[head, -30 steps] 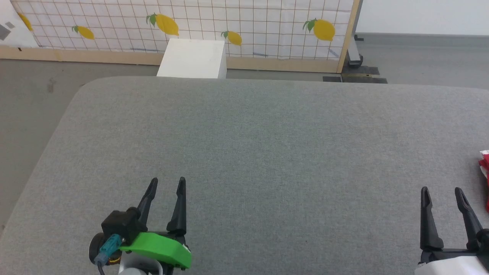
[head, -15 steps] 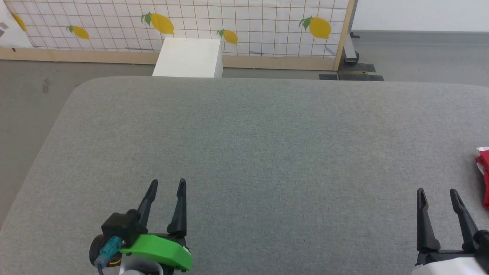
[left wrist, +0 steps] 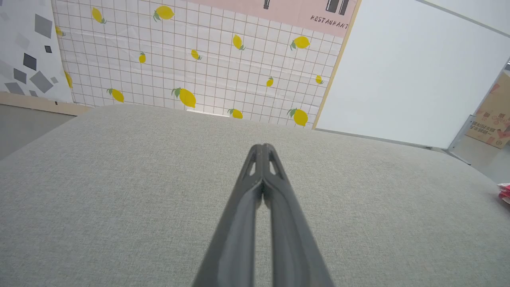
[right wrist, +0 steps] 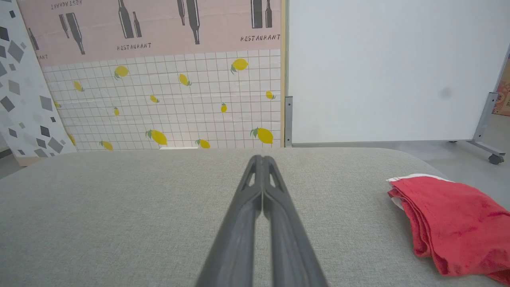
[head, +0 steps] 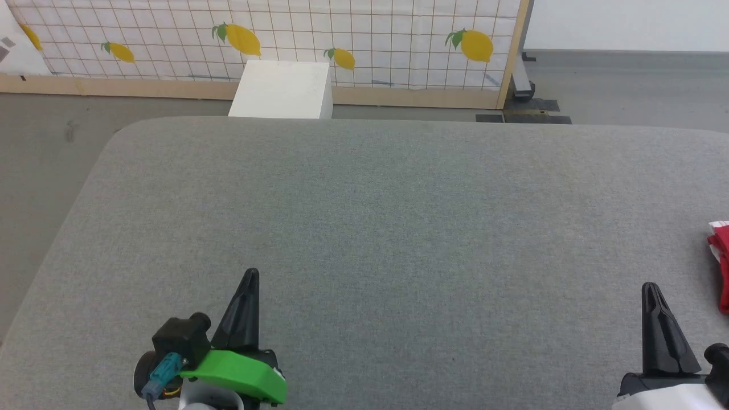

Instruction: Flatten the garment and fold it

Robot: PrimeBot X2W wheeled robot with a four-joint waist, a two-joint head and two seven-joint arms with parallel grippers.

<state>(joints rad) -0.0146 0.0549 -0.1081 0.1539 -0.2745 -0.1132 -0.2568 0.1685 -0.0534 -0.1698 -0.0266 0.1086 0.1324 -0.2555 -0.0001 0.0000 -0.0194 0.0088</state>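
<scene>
- The left claw [head: 250, 277] hangs clenched and empty over the grey fabric surface [head: 398, 199], near left.
- The right claw [head: 651, 289] is clenched and empty too.
- The bright red soft fabric garment [right wrist: 450, 223] lies folded to its right, untouched.

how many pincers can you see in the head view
2. The left pincer is at the lower left and the right pincer at the lower right, both shut and empty over the grey table. The red shorts lie apart at the right edge.
</scene>
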